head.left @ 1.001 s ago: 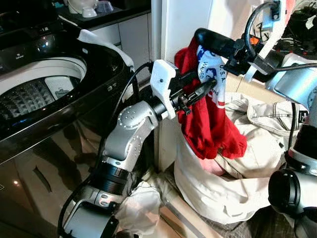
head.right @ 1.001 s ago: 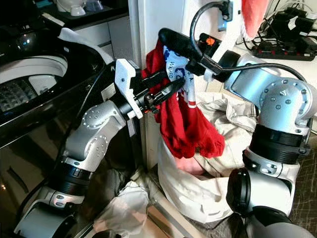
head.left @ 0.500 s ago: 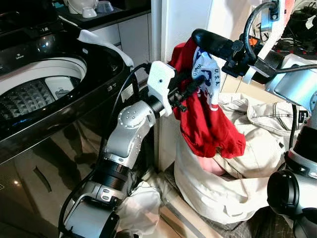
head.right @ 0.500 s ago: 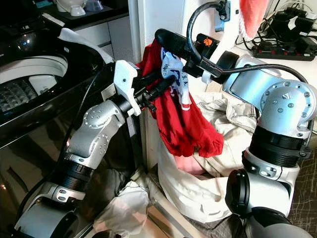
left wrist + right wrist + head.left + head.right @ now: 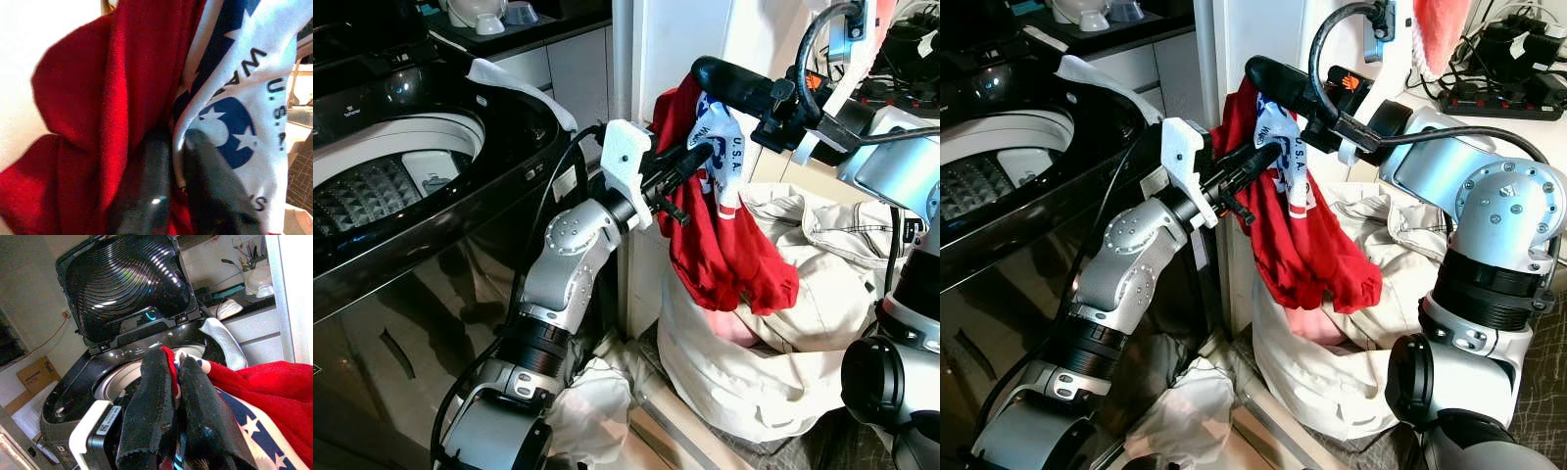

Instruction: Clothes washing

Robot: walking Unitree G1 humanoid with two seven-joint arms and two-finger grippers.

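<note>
While its lid stands propped upright to leave the drum free for loading, the black top-loading washing machine (image 5: pixel 411 176) fills the robot's left side, its ribbed tub (image 5: pixel 372 191) open to the room and a white cloth (image 5: pixel 519 83) lying over the machine's far right corner. To the robot's right, a cream laundry bag (image 5: pixel 773 352) sits slumped on the floor against the white wall (image 5: pixel 675 39), its mouth gaping so garments can be drawn straight up and out. Above that mouth hangs the red garment (image 5: pixel 729 255) with a white and blue U.S.A. print, lifted clear of the bag's rim except for its lowest hem, which brushes the clothes left inside. Both arms share the load, apparently to keep the fabric from sliding back: the right gripper (image 5: pixel 1268 83) holds the top edge, fingers (image 5: pixel 151 401) pressed together on a fold of cloth, while the left gripper (image 5: pixel 690 162) pinches the printed panel just below, fingers (image 5: pixel 156 166) closed on the seam between red and white. The garment is held level with the washer's rim, near its right edge, a height that should suit a swing across into the tub
</note>
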